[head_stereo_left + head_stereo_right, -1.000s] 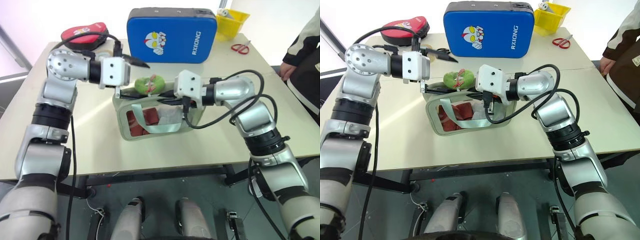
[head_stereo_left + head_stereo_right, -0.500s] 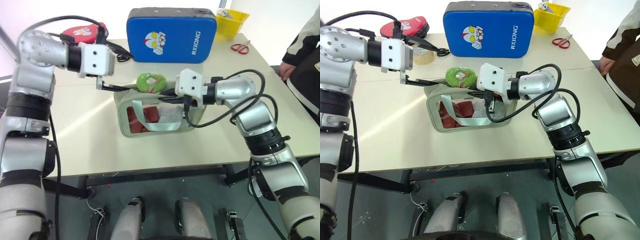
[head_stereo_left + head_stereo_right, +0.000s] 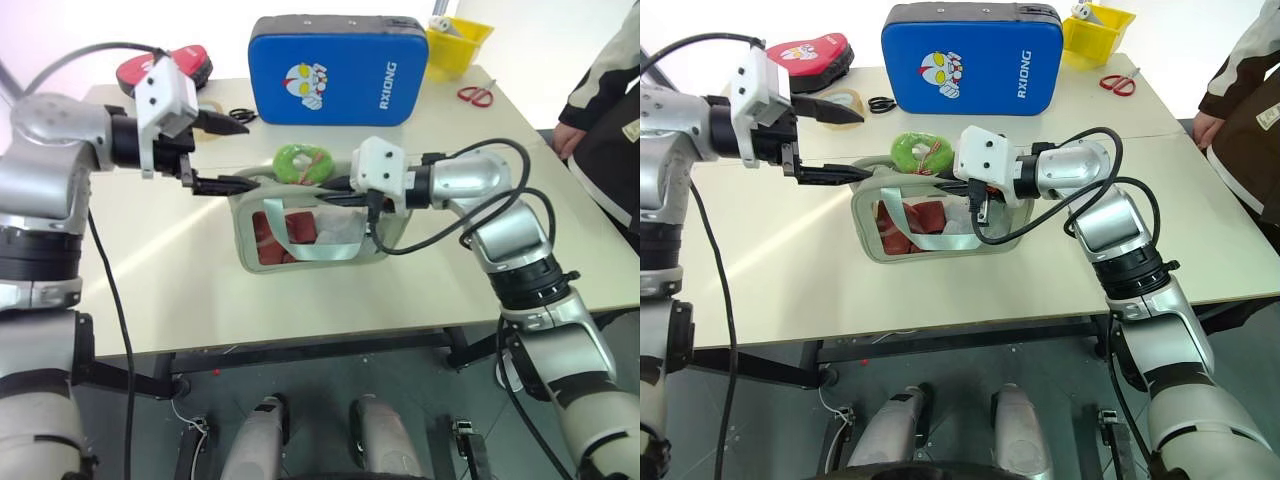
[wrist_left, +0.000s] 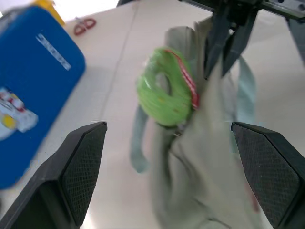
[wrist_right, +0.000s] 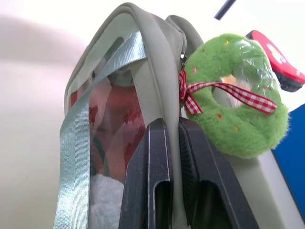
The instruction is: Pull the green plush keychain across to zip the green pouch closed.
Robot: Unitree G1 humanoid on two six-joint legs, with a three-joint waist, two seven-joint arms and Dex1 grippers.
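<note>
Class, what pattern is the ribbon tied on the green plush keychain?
Red-and-white gingham check, clearest in the right wrist view on the green plush keychain.

We seem to be in a lab or test room: a plain beige table (image 3: 180,290) on a black metal frame stands by bare white walls. Props sit along its far edge, a blue pad (image 3: 340,68), a yellow bin (image 3: 458,45), scissors (image 3: 478,95), while a person (image 3: 615,120) stands beside it.

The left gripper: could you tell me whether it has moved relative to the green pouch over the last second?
Yes. The left gripper, open, has drawn back from above the green pouch toward the robot's left, clear of the green plush keychain.
</note>
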